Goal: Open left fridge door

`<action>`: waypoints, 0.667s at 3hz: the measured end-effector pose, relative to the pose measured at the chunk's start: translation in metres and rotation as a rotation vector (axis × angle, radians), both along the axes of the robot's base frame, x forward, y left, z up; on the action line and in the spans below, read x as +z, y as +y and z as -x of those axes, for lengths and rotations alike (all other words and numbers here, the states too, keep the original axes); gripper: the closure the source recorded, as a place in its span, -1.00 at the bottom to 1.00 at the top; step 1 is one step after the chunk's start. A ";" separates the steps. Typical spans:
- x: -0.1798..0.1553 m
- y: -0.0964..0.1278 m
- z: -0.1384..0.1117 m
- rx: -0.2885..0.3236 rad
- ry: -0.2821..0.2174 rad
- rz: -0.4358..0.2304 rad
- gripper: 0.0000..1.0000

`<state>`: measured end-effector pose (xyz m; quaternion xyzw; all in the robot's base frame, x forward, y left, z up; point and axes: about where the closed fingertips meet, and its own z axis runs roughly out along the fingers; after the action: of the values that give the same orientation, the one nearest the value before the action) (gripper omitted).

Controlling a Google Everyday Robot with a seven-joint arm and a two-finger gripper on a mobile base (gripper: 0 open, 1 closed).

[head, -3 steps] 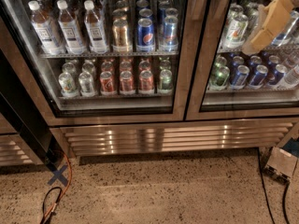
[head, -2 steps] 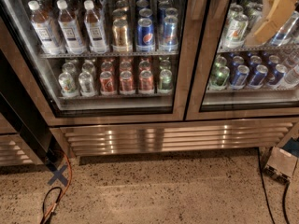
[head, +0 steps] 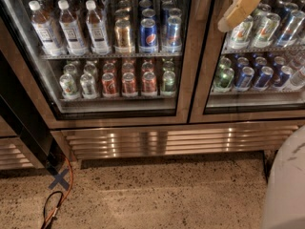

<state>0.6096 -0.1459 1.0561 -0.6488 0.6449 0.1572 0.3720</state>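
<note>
The left fridge door (head: pixel 193 56) is a glass pane in a wide bronze-steel frame. It stands shut, flush with the right door. Behind its glass are water bottles (head: pixel 71 25) and rows of cans (head: pixel 128 82). My gripper (head: pixel 239 8) shows as a tan piece at the top right. It hangs in front of the left edge of the right door (head: pixel 257 56), just right of the seam between the two doors. Most of it is cut off by the top edge of the view.
A ribbed steel grille (head: pixel 176 140) runs below both doors. A dark panel (head: pixel 24 123) leans at the left. An orange cable (head: pixel 69 185) and a blue cross mark (head: pixel 59 179) lie on the speckled floor. A white rounded body (head: pixel 286 185) fills the lower right corner.
The gripper has moved left and up, from in front of the right door's cans towards the seam between the doors. The white rounded body has come into view at the lower right.
</note>
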 end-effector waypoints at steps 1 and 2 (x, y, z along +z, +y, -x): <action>0.001 0.002 -0.009 -0.020 -0.016 -0.020 -1.00; 0.000 0.002 -0.013 -0.038 -0.022 -0.067 -1.00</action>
<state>0.6230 -0.1440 1.0559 -0.6254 0.6473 0.1643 0.4035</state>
